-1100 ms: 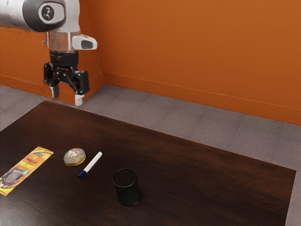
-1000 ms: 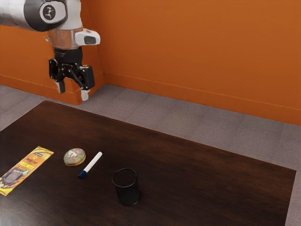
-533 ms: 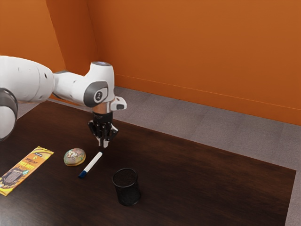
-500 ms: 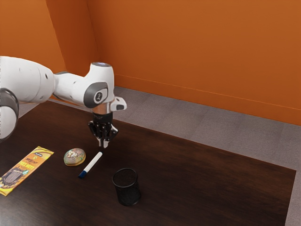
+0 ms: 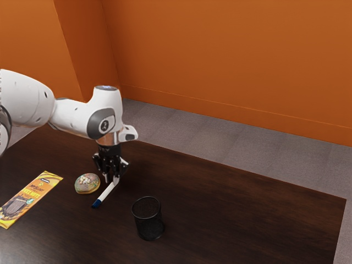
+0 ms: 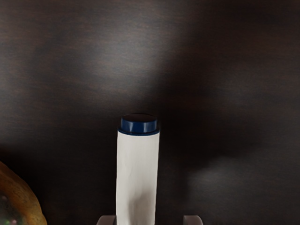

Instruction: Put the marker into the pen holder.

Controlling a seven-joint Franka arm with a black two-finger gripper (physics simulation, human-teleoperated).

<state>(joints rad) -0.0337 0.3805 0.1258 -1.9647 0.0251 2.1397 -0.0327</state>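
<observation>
White marker (image 5: 106, 192) lies on worktop (image 5: 220, 203), far end under released gripper (image 5: 111, 179). Long axis runs between the parted fingertips, closer to one; contact unclear, probably none. Closing across barrel likely next.

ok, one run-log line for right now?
gripper: open, down at marker | marker: lying on table, ungrasped | pen holder: upright, marker not inside | nearby: round pastry | task: not done
</observation>
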